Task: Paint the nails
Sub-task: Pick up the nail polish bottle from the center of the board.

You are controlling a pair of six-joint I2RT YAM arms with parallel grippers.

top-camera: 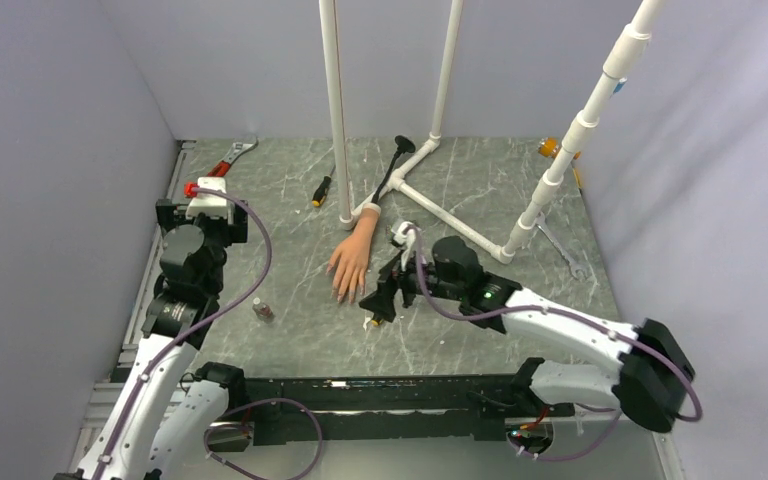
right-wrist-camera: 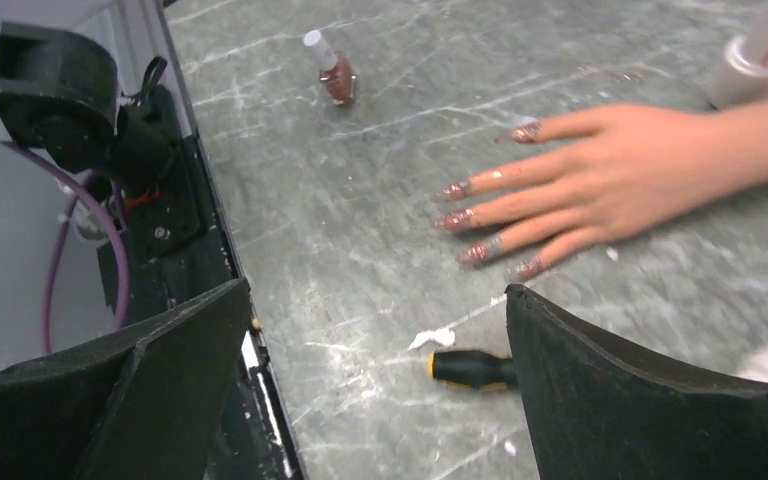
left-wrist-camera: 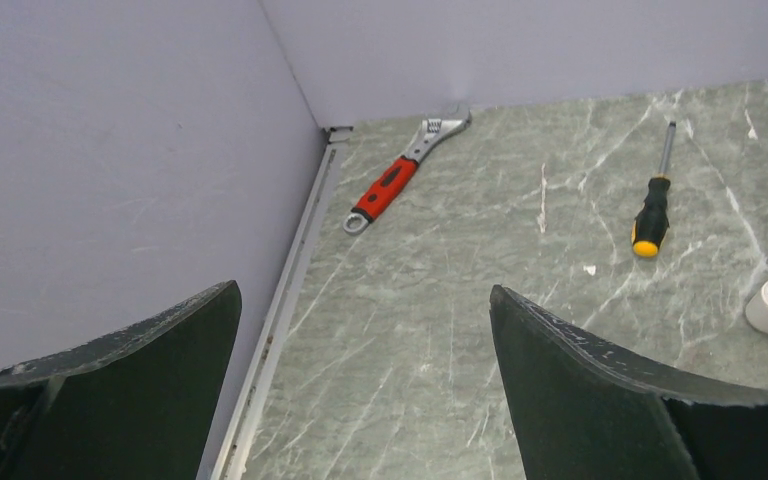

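The peach mannequin hand [top-camera: 352, 262] lies palm down mid-table, fingers toward the near edge. In the right wrist view the hand [right-wrist-camera: 628, 172] shows its nails [right-wrist-camera: 457, 220] with a pinkish, glittery coat. A small nail polish bottle [right-wrist-camera: 338, 78] stands capped to the left of the fingertips, also visible from above as the bottle [top-camera: 262, 311]. My right gripper [right-wrist-camera: 375, 295] is open, empty, and hovers just right of the fingertips as the right gripper [top-camera: 380, 300]. My left gripper [left-wrist-camera: 365, 292] is open and empty at the far left, the left gripper [top-camera: 200, 212] well away from the hand.
A black-and-yellow tool handle [right-wrist-camera: 470, 368] lies under my right gripper. A red-handled wrench [left-wrist-camera: 400, 170] and a screwdriver [left-wrist-camera: 652, 215] lie at the back left. White PVC frame [top-camera: 460, 225] and a black tool [top-camera: 392, 165] stand behind the hand, and a steel spanner [top-camera: 560, 245] lies far to its right. Grey walls enclose the table.
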